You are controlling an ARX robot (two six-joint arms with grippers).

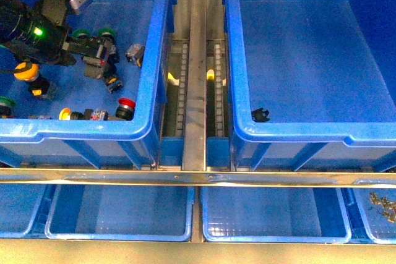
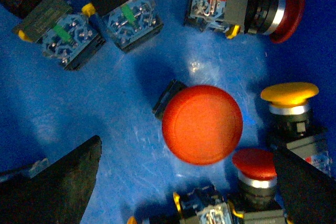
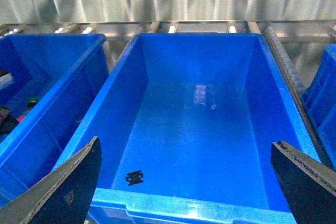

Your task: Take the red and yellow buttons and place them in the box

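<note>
Red and yellow buttons lie in the left blue crate (image 1: 93, 129): a yellow one (image 1: 26, 71), a red one (image 1: 125, 106) and another yellow one (image 1: 65, 114). My left gripper (image 1: 99, 51) hangs open inside that crate. Seen from the left wrist, a big red cap (image 2: 202, 124) faces up just ahead of the open left gripper (image 2: 189, 192). A smaller red button (image 2: 254, 163) and a yellow button (image 2: 290, 94) stand by one finger (image 2: 307, 187). The box (image 1: 291, 131) on the right holds no buttons. My right gripper (image 3: 186, 192) hovers open before the box (image 3: 199, 211).
Green-capped buttons (image 1: 80, 33) lie among the others in the left crate. A small black piece (image 1: 260, 114) rests in the box's near corner. A metal roller rail (image 1: 197, 60) runs between the crates. Shallow blue trays (image 1: 117, 214) sit along the front.
</note>
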